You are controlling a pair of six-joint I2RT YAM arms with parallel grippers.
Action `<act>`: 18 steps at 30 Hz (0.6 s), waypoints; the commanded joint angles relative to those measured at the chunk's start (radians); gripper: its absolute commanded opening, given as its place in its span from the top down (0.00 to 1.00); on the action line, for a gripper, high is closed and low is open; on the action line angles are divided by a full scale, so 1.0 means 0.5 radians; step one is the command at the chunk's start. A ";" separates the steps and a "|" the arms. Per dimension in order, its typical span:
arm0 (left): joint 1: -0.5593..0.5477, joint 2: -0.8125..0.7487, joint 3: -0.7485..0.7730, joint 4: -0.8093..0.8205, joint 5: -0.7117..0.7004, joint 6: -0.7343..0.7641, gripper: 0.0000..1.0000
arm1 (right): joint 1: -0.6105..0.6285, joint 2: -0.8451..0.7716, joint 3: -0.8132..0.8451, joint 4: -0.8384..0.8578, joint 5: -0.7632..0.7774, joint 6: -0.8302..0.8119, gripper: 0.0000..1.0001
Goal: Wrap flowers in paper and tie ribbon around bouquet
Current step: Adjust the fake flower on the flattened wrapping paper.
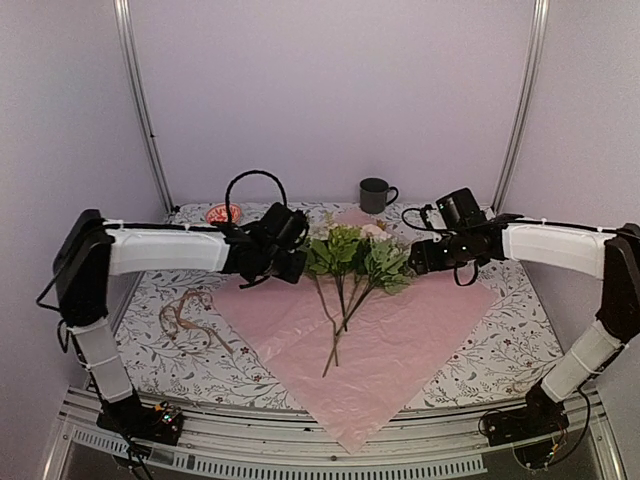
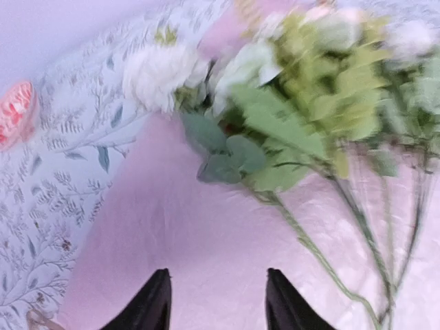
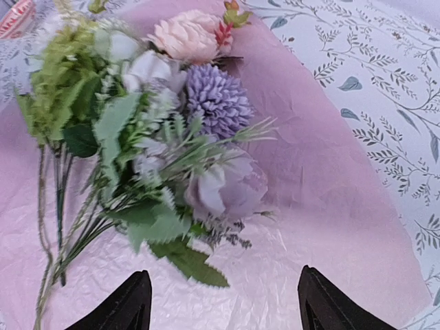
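Note:
The flowers [image 1: 355,260] lie as a loose bouquet on the flat pink paper [image 1: 400,350], blooms toward the back and stalks converging toward the front. The beige ribbon [image 1: 185,318] curls on the cloth, left of the paper. My left gripper [image 1: 300,262] hovers just left of the leafy heads. In the left wrist view it [image 2: 217,275] is open over bare paper [image 2: 199,227], with the flowers [image 2: 289,110] ahead. My right gripper [image 1: 413,262] hovers at their right side. In its wrist view it [image 3: 223,275] is open, and the blooms [image 3: 179,130] lie just ahead on the paper [image 3: 330,206].
A dark mug [image 1: 376,195] stands at the back of the table. A small red-and-white object [image 1: 222,214] lies at the back left, also seen in the left wrist view [image 2: 14,113]. The floral table cloth [image 1: 500,340] shows around the paper.

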 commanded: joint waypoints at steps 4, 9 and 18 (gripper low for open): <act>-0.827 -0.838 -0.841 0.550 0.730 1.151 0.43 | 0.331 -0.445 -0.219 -0.331 -1.017 -0.065 0.28; -1.293 -0.577 -0.923 0.441 0.478 1.403 0.40 | 0.694 -0.165 -0.191 -0.403 -0.806 -0.084 0.28; -1.452 -0.305 -0.932 0.388 0.608 1.870 0.38 | 0.701 -0.042 -0.444 0.029 -1.010 0.005 0.30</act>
